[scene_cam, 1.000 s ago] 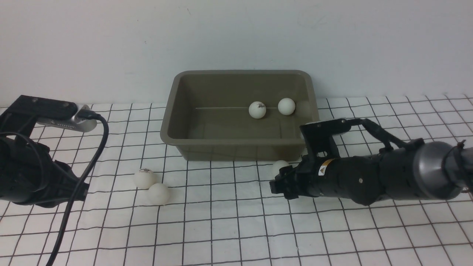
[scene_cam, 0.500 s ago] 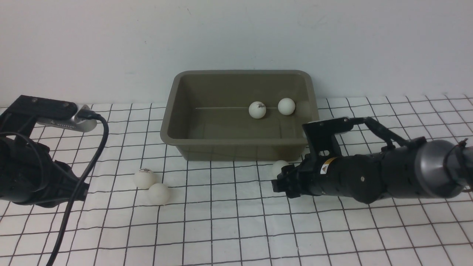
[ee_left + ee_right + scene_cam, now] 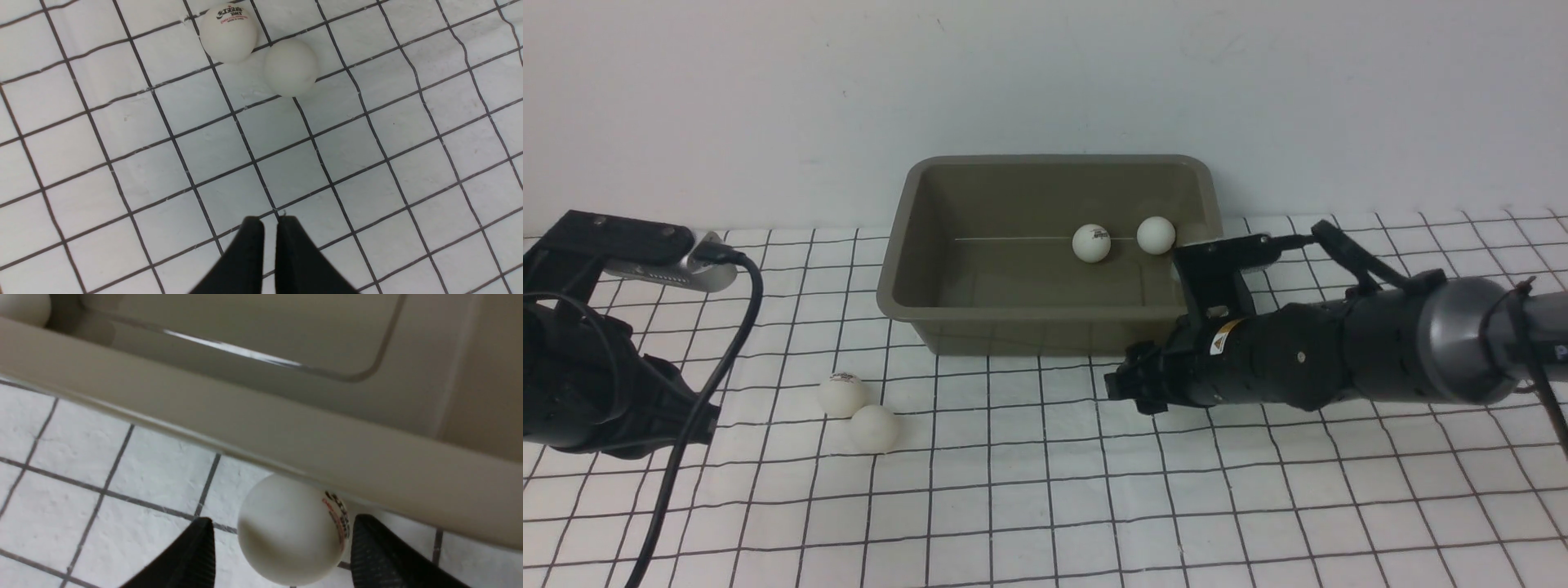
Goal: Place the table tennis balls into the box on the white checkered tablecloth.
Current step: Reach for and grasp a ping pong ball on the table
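Right fingers (image 3: pixel 186 559) parted around logo ball (image 3: pixel 292 528), beside box rim (image 3: pixel 286 428), checkered tablecloth (image 3: pixel 155 465)

The right arm (image 3: pixel 1339 355) has swung left and towards the far side, so it now sits closer to the box (image 3: pixel 1045 335). The right gripper (image 3: pixel 1117 384) has shifted the same way, and in the front view it now covers the table tennis ball (image 3: pixel 290 531) by the box's near wall, which showed white just above it a moment ago. The camera bracket (image 3: pixel 1217 257) on that wrist has moved with the arm. It still overlaps the box's right near corner in the front view.
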You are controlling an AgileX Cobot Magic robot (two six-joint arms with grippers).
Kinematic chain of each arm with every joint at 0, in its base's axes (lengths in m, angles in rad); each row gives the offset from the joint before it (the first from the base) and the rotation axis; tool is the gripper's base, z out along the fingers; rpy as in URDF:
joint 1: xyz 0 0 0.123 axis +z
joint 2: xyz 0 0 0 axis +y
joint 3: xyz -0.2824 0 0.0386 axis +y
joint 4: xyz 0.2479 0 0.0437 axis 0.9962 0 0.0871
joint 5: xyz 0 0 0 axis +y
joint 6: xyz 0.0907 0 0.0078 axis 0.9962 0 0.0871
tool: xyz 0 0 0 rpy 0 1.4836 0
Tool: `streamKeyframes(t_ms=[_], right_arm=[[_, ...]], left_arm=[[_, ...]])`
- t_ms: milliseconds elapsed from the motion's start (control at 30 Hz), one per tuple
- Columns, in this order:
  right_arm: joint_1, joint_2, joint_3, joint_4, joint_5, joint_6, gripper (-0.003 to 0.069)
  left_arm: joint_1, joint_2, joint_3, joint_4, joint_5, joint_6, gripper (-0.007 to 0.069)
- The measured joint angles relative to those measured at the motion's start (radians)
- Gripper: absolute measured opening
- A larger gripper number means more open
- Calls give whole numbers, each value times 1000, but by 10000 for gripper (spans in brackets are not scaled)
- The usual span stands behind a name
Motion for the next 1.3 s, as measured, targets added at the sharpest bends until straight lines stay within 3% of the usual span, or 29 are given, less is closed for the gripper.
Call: streamKeyframes(t_ms=[333, 533, 1067, 1300], right_arm=[[0, 41, -46, 0, 3, -1, 407], [0, 58, -52, 0, -1, 0, 363], [1, 50, -57, 0, 60, 0, 363], [79, -14, -52, 0, 177, -26, 363]], left_arm=[[0, 0, 0, 0, 0, 0, 31], [0, 0, 0, 0, 0, 1, 31], [0, 0, 0, 0, -4, 1, 31], [0, 0, 0, 0, -11, 1, 31]])
